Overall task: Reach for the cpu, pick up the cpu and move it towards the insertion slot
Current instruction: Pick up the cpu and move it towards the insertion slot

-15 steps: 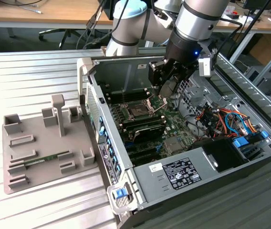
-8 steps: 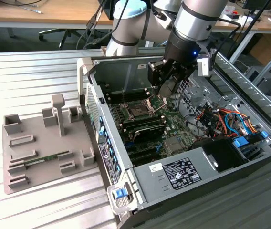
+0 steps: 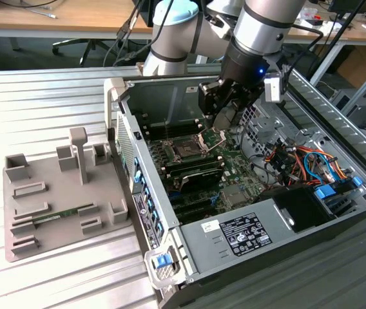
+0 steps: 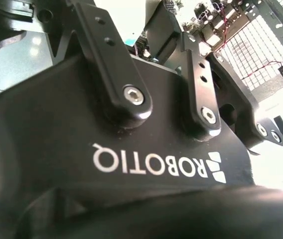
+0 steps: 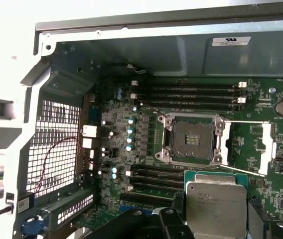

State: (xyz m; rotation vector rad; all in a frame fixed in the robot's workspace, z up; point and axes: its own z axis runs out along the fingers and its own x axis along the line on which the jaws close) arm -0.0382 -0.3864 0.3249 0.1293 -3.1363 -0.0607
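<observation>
Robotics lab or electronics workshop. Open computer case (image 3: 247,193) lies on ribbed metal table (image 3: 41,103), motherboard (image 5: 181,149) exposed. Grey parts fixture (image 3: 48,193) sits beside case. Wooden desks (image 3: 54,16), office chair base (image 3: 80,45), loose cables (image 3: 128,38) behind. Robot arm (image 3: 260,26) over case.

silvery cpu (image 5: 216,209) near open insertion slot (image 5: 192,139)
</observation>
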